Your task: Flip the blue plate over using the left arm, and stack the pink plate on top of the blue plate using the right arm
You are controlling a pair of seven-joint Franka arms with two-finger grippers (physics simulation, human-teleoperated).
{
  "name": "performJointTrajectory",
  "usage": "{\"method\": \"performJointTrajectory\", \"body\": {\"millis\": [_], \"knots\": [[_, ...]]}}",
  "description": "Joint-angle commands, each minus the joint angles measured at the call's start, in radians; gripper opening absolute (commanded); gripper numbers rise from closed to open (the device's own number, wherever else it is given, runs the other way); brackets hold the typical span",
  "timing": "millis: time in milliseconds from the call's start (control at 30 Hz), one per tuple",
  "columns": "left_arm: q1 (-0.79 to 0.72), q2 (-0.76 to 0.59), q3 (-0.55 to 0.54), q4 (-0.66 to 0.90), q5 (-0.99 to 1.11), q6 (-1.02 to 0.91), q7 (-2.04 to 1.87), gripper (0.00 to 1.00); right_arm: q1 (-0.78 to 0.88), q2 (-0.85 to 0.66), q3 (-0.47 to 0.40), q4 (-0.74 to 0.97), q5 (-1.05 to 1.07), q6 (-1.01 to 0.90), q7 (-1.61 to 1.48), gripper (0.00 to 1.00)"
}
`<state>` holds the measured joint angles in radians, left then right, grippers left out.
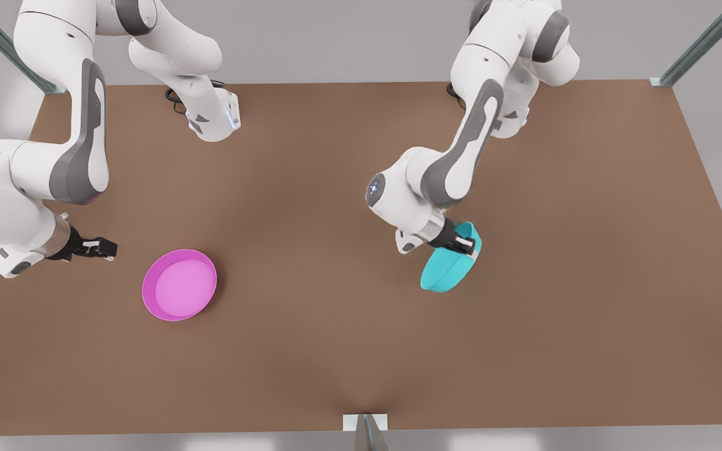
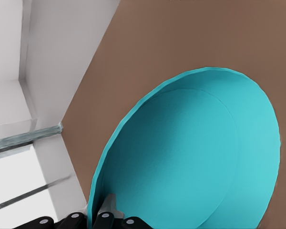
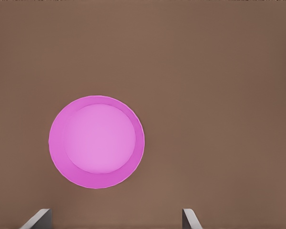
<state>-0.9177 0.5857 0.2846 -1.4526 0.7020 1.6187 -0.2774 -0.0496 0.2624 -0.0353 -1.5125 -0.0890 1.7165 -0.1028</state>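
The blue plate (image 1: pixel 444 273) is held tipped steeply in the air above the brown table, on the front view's right. My left gripper (image 1: pixel 466 244) is shut on its upper rim. In the left wrist view the blue plate (image 2: pixel 181 157) looms close, its rim pinched by the left gripper (image 2: pixel 99 220). The pink plate (image 1: pixel 179 285) lies flat and upright on the front view's left. My right gripper (image 1: pixel 105 248) hovers beside it, farther toward that side, not touching it. The right wrist view has the pink plate (image 3: pixel 96 141) ahead of the open right gripper (image 3: pixel 115 223).
The brown table (image 1: pixel 361 351) stretches wide between and in front of the plates. Metal frame posts (image 1: pixel 699 44) stand at the back corners. A small bracket (image 1: pixel 366 423) sits at the middle of the near edge.
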Motion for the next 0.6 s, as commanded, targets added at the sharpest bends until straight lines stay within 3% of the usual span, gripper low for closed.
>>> {"method": "performJointTrajectory", "body": {"millis": [0, 300, 567], "knots": [[-0.006, 0.008, 0.001, 0.006, 0.063, -0.008, -0.009, 0.21, -0.001, 0.0, 0.0, 0.0, 0.0, 0.0, 0.0, 1.0], [-0.182, 0.105, -0.001, 0.011, 0.353, -0.089, -0.184, 0.21, -0.001, 0.0, 0.0, -0.014, 0.0, 0.014, -0.002, 1.0], [-0.286, 0.259, -0.002, 0.05, 0.381, -0.171, -0.473, 0.21, -0.013, 0.003, 0.002, -0.02, 0.0, 0.021, -0.038, 1.0]]}}
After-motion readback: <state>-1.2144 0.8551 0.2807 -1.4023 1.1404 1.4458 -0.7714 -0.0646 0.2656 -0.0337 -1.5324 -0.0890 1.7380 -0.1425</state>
